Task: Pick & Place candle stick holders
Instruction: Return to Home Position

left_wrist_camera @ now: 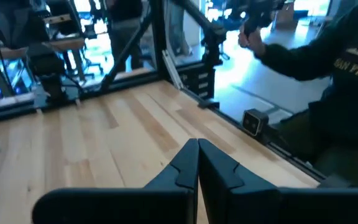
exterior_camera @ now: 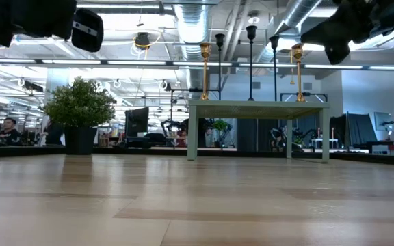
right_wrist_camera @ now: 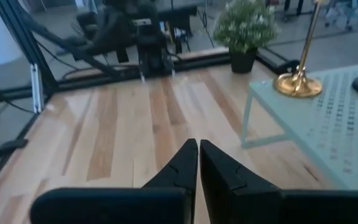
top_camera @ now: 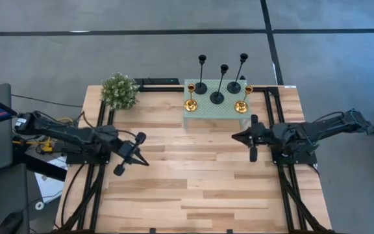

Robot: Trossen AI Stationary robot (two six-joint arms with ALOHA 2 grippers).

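Bearing 5 holders (top_camera: 217, 98) — mesh stand (top_camera: 216, 112), rear-ctr

Bright, even overhead light thru-out. Low view: ceiling strip lights (exterior_camera: 183, 65) glare hard, so arms (exterior_camera: 40, 17) up top go near-black vs. them. Table (top_camera: 193, 195) has soft sheen, only faint shadows under arms. Left wrist view: floor (left_wrist_camera: 247, 87) beyond table edge blown out white.

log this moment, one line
candle holders: five on green stand | left hand: shut, empty, raised left | right hand: shut, empty, raised right
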